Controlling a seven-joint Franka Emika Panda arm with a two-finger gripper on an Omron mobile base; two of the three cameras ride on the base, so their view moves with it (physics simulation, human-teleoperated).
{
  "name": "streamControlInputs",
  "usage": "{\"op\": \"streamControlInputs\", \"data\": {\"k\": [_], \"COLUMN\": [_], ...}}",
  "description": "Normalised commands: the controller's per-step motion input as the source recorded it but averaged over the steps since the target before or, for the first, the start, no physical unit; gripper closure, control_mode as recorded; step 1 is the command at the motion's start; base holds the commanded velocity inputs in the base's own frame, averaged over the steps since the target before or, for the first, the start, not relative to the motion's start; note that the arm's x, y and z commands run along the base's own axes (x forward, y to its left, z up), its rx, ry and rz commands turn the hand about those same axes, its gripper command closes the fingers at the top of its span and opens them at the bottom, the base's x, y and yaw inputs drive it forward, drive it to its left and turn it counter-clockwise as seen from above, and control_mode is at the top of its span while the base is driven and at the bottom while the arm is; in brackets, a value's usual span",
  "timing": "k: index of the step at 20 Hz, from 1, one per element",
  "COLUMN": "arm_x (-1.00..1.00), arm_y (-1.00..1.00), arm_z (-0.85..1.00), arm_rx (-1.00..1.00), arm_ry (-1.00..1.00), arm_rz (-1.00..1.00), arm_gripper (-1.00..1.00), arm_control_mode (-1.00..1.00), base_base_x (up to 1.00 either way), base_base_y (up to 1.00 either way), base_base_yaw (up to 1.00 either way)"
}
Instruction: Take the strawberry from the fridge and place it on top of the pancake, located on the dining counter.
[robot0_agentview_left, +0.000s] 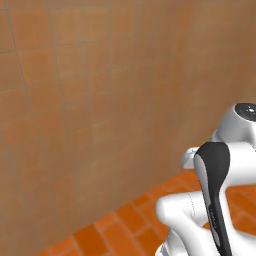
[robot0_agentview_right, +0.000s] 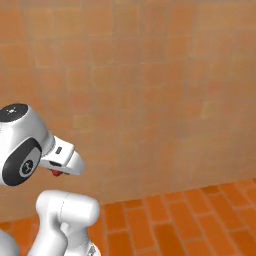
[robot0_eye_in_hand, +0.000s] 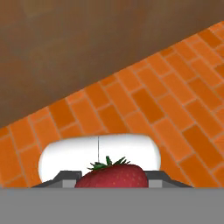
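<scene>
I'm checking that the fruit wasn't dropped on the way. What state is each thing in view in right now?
strawberry: held in the pincer, off the floor, green leaves on top.
pincer: shut on the strawberry, up in the air near the tiled wall.

I see the strawberry (robot0_eye_in_hand: 112, 176) between the gripper (robot0_eye_in_hand: 112, 180) tips at the bottom of the hand view, its leafy end toward the view's top. Beyond it lies the brick floor (robot0_eye_in_hand: 144, 105), which meets the wall (robot0_eye_in_hand: 87, 48) farther off. In the right base view, I see the strawberry (robot0_agentview_right: 56, 173) tucked under the hand, left of centre, with the wall (robot0_agentview_right: 150, 90) behind it and the floor (robot0_agentview_right: 190, 220) below. In the left base view, the wall (robot0_agentview_left: 90, 100) stands ahead and the floor (robot0_agentview_left: 120, 225) runs along its foot.
</scene>
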Motion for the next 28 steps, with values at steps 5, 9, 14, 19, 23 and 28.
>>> {"op": "streamControlInputs", "data": {"k": [5, 9, 14, 19, 23, 28], "arm_x": [0.00, 0.00, 0.00, 0.00, 0.00, 0.00], "arm_y": [0.00, 0.00, 0.00, 0.00, 0.00, 0.00], "arm_z": [0.00, 0.00, 0.00, 0.00, 0.00, 0.00], "arm_rx": [0.00, 0.00, 0.00, 0.00, 0.00, 0.00], "arm_ry": [0.00, 0.00, 0.00, 0.00, 0.00, 0.00], "arm_rz": [0.00, 0.00, 0.00, 0.00, 0.00, 0.00], "arm_gripper": [1.00, 1.00, 1.00, 1.00, 1.00, 1.00], "arm_control_mode": [1.00, 1.00, 1.00, 1.00, 1.00, 1.00], "base_base_x": [0.52, 0.46, 0.66, 1.00, 1.00, 1.00], "base_base_y": [-0.42, -0.39, -0.23, -0.03, 0.02, 0.00], "base_base_yaw": [-0.67, -0.69, -0.64, -0.43, -0.13, -0.11]}}
